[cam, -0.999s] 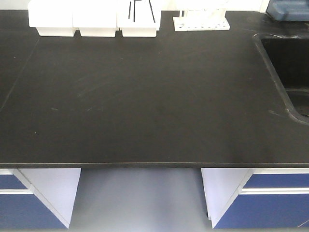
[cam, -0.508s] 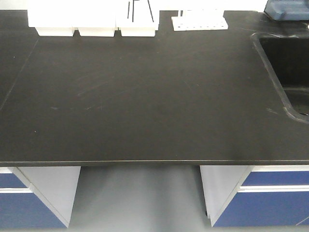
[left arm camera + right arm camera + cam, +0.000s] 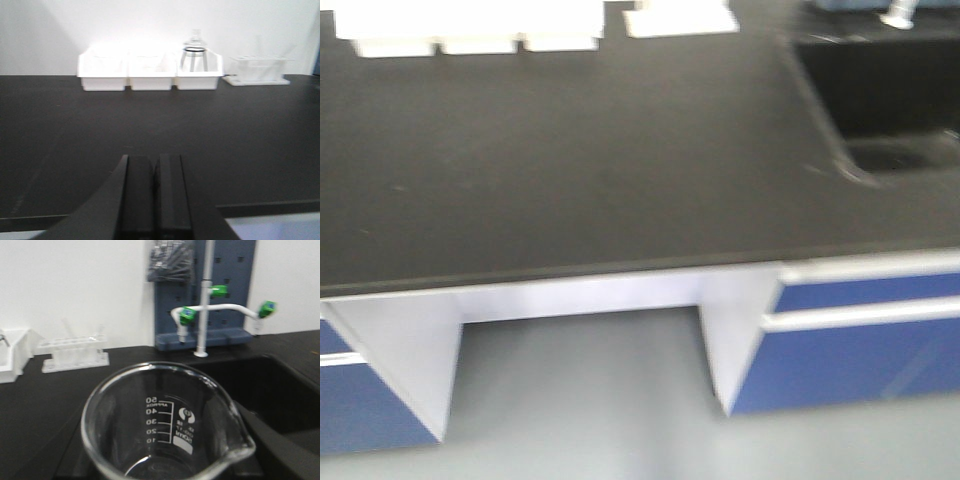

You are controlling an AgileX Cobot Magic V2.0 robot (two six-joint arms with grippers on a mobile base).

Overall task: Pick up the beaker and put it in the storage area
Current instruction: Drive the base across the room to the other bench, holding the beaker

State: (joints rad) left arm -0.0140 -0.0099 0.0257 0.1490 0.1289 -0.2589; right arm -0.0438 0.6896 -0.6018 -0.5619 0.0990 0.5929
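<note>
I have the beaker [image 3: 170,425] clamped in my right gripper [image 3: 165,467], raised in front of the counter; my left gripper [image 3: 155,195] has its fingers pressed together, empty. Grab looks done; the storage area isn't in view, so carrying and placing remain
</note>
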